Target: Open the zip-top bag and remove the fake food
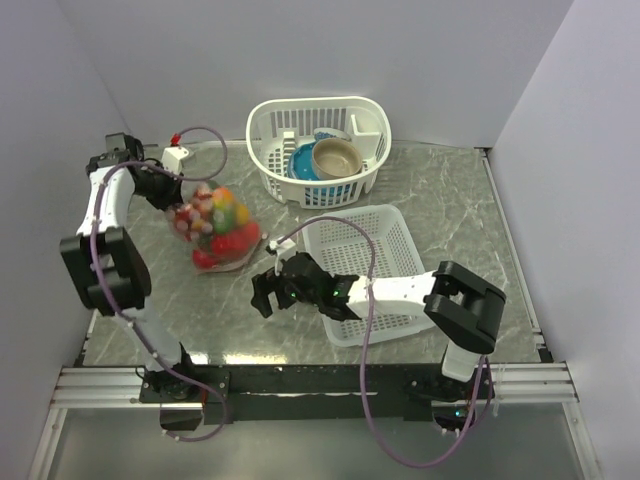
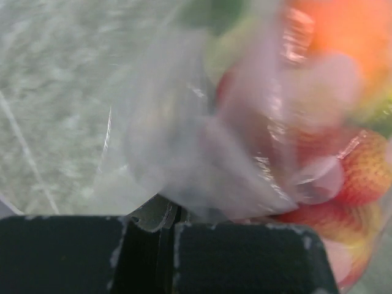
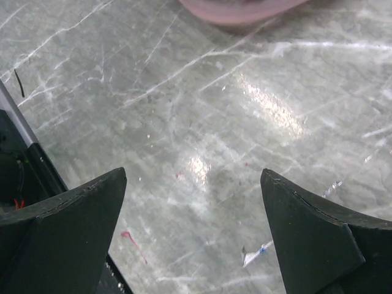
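Observation:
The zip-top bag (image 1: 205, 232) is a clear pouch held up over the left middle of the table, bulging with fake food (image 1: 222, 222) in red, orange, yellow and green. My left gripper (image 1: 172, 200) is shut on the bag's left edge. In the left wrist view the clear plastic (image 2: 184, 153) is pinched between the closed jaws of that gripper (image 2: 168, 223), with a red strawberry (image 2: 361, 177) and an orange piece (image 2: 331, 30) blurred behind it. My right gripper (image 1: 262, 295) is open and empty just right of and nearer than the bag, over bare table (image 3: 193, 184).
A white oval basket (image 1: 268, 135) at the back holds a blue bowl (image 1: 301, 163) and a tan bowl (image 1: 335, 157). A flat white mesh basket (image 1: 385, 235) lies under my right arm. A small white part of my left gripper shows back left.

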